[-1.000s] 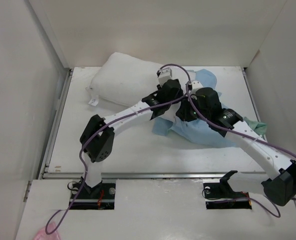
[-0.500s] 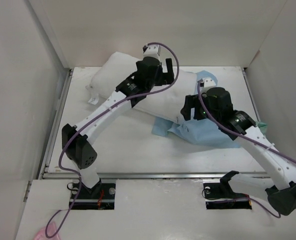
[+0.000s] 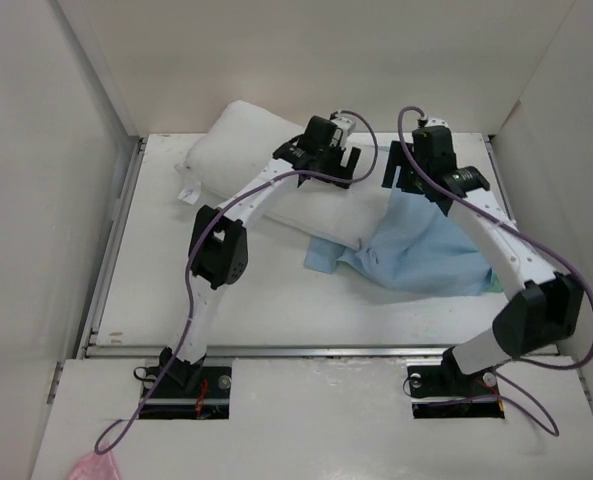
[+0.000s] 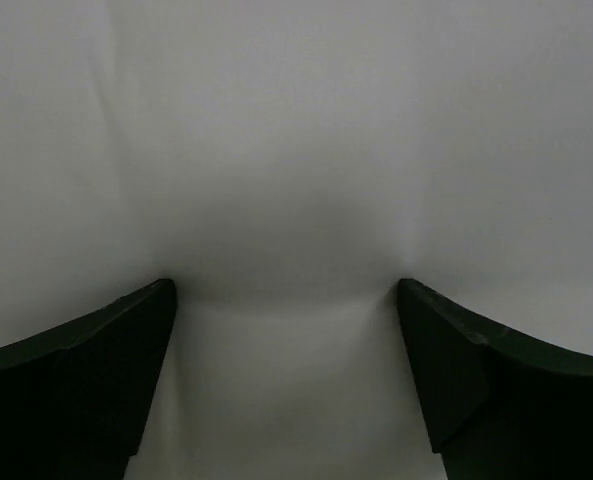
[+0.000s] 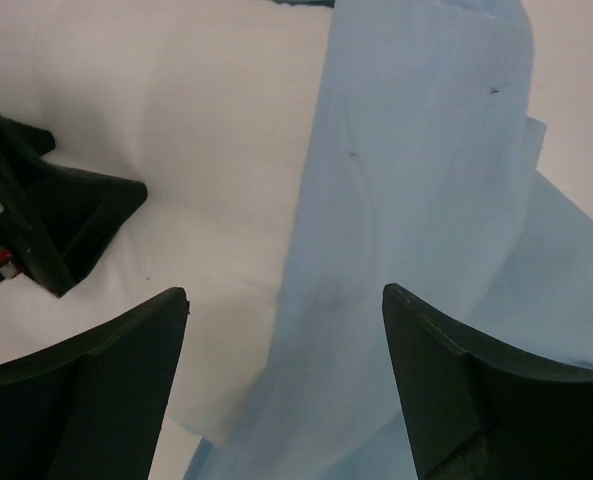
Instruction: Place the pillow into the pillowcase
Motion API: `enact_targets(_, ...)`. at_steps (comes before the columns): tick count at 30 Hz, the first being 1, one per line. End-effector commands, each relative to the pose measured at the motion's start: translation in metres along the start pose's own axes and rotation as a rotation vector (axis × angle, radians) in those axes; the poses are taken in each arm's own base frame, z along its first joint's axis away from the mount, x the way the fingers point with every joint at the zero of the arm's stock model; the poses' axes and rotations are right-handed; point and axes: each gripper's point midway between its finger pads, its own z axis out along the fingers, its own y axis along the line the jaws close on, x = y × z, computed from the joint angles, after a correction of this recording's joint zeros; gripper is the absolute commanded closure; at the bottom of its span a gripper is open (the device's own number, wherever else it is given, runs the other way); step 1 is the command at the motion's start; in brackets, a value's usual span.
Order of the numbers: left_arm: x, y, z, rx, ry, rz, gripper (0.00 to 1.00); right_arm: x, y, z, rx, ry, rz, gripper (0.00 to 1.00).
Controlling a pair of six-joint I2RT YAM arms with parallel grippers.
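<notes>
The white pillow lies at the back left of the table, its tag at the left end. It fills the left wrist view. My left gripper is open, and its fingertips press into the pillow's right end. The light blue pillowcase lies crumpled to the right, one fold reaching up against the pillow's end. My right gripper is open just above that fold, with cloth and pillow between its spread jaws. The left gripper also shows in the right wrist view.
White enclosure walls stand close on the left, back and right of the table. A metal rail runs along the table's near edge. A pink object lies at the bottom left, off the table.
My left gripper has moved down onto the pillow's right end. My right gripper has moved back toward the far edge, and a fold of pillowcase now reaches up beneath it.
</notes>
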Motion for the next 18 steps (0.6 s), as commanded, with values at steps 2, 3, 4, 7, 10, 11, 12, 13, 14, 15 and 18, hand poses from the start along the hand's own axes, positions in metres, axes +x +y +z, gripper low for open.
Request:
enact_targets(2, 0.04, -0.039, 0.009, 0.192, 0.137, 0.095, 0.58, -0.013, 0.002, 0.038, 0.034, 0.01, 0.025, 0.2)
enact_targets(3, 0.047, -0.039, 0.013, 0.198, 0.159, 0.092, 0.77, -0.001, 0.001, 0.057, 0.058, 0.048, 0.015, 0.22)
enact_targets(4, 0.053, -0.036, 0.015, 0.177, 0.173, 0.07, 1.0, 0.0, 0.002, 0.064, 0.062, 0.058, 0.012, 0.24)
enact_targets(7, 0.055, -0.021, 0.015, 0.12, 0.154, 0.052, 1.0, 0.011, -0.006, 0.08, 0.124, 0.102, -0.006, 0.35)
enact_targets(10, 0.039, -0.018, 0.0, 0.107, 0.077, 0.023, 1.0, 0.01, -0.016, 0.081, 0.183, 0.087, -0.001, 0.39)
enact_targets(11, 0.034, -0.017, -0.005, 0.099, 0.053, 0.016, 1.0, 0.009, -0.021, 0.081, 0.191, 0.085, 0.006, 0.46)
enact_targets(12, 0.019, -0.019, -0.015, 0.097, 0.005, 0.021, 1.0, 0.009, -0.021, 0.084, 0.188, 0.077, 0.009, 0.56)
enact_targets(13, 0.014, -0.02, -0.021, 0.099, -0.008, 0.022, 1.0, 0.006, -0.02, 0.084, 0.185, 0.067, 0.011, 0.77)
enact_targets(14, 0.012, -0.018, -0.023, 0.088, -0.018, 0.022, 1.0, 0.009, -0.02, 0.087, 0.188, 0.076, 0.009, 0.89)
enact_targets(15, 0.008, -0.019, -0.027, 0.089, -0.027, 0.023, 1.0, 0.001, -0.018, 0.086, 0.181, 0.058, 0.014, 0.97)
enact_targets(18, -0.01, -0.024, -0.041, 0.109, -0.072, 0.028, 1.0, -0.013, -0.007, 0.087, 0.133, 0.041, -0.016, 1.0)
